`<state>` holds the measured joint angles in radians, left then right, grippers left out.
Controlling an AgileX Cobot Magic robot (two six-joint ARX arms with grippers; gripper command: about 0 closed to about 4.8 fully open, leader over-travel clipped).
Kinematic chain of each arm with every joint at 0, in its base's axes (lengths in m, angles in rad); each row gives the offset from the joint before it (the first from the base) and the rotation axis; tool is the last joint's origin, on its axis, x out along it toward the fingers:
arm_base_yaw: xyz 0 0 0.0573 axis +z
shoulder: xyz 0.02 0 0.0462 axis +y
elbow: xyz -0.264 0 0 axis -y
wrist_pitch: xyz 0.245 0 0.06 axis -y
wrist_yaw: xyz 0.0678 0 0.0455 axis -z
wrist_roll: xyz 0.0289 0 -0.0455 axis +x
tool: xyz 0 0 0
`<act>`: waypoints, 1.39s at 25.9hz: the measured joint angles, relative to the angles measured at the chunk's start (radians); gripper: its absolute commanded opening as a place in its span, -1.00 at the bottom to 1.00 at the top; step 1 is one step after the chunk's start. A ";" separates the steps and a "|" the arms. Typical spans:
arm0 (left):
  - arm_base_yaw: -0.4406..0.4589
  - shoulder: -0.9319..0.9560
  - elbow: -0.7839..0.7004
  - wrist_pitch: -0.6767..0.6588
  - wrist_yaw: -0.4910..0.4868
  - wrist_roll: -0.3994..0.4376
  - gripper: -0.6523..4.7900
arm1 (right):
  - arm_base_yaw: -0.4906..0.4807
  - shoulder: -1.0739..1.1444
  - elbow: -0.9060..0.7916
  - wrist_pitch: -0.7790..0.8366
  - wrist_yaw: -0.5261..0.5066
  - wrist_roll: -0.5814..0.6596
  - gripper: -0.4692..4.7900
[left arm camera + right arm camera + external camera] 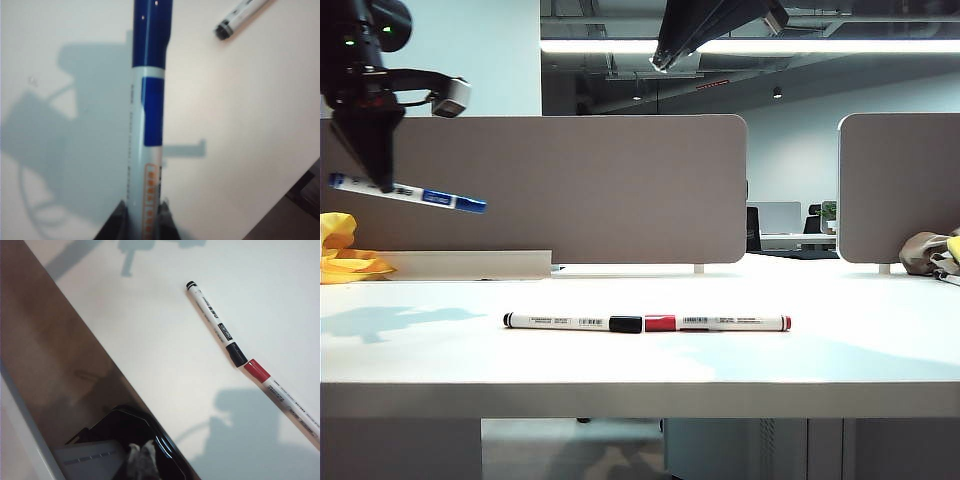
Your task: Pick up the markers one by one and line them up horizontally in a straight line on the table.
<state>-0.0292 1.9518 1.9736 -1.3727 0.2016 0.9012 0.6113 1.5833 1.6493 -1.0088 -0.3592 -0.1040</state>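
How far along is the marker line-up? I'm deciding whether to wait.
Two done: the black marker and red marker lie cap to cap on the table. The left gripper holds the blue marker aloft. Placing it remains. The right gripper, shut, idles.

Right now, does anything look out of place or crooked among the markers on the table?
Nothing looks wrong. The black-capped marker and red-capped marker lie end to end, caps meeting, in one straight line on the table. The blue-capped marker is in the air, tilted, held by the left gripper. The right gripper hangs shut, holding nothing.
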 measured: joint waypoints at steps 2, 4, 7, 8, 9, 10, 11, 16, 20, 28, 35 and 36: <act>0.032 0.000 0.000 0.000 0.043 0.000 -0.78 | 0.000 0.000 0.000 -0.001 0.000 0.000 -0.84; 0.061 0.000 0.000 0.003 0.121 0.000 -0.78 | 0.000 0.000 0.000 -0.001 0.000 0.000 -0.84; 0.085 0.000 -0.001 0.042 0.161 0.000 -0.78 | 0.000 0.000 0.000 -0.002 0.000 0.000 -0.84; 0.085 0.000 -0.001 0.055 0.162 0.000 -0.78 | 0.000 0.000 0.000 -0.002 0.000 0.000 -0.84; 0.082 0.000 -0.001 0.062 0.163 0.001 -0.78 | 0.000 0.000 0.000 -0.002 0.000 0.000 -0.84; 0.076 0.000 -0.001 0.070 0.164 0.002 -0.78 | 0.000 0.000 0.000 -0.001 0.000 0.000 -0.84; 0.072 0.000 -0.001 0.076 0.166 0.003 -0.78 | 0.000 0.000 0.000 0.000 0.000 0.000 -0.84; 0.049 0.004 -0.001 0.090 0.089 0.026 -0.78 | 0.000 0.000 0.000 0.008 0.000 0.000 -0.84; 0.051 0.029 -0.004 0.033 -0.042 0.136 -0.78 | 0.000 0.000 0.000 0.008 -0.003 -0.001 -0.84; 0.031 0.091 -0.019 -0.016 -0.061 0.243 -0.78 | 0.000 0.000 0.000 0.008 -0.021 -0.002 -0.84; -0.003 0.114 -0.082 -0.017 -0.056 0.330 -0.78 | 0.000 0.000 0.000 0.005 -0.023 -0.018 -0.84; -0.002 0.116 -0.085 -0.018 -0.062 0.338 -0.78 | 0.000 0.000 0.000 0.003 -0.023 -0.021 -0.84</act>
<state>-0.0311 2.0674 1.8889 -1.3907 0.1394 1.2396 0.6117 1.5833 1.6493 -1.0061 -0.3820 -0.1249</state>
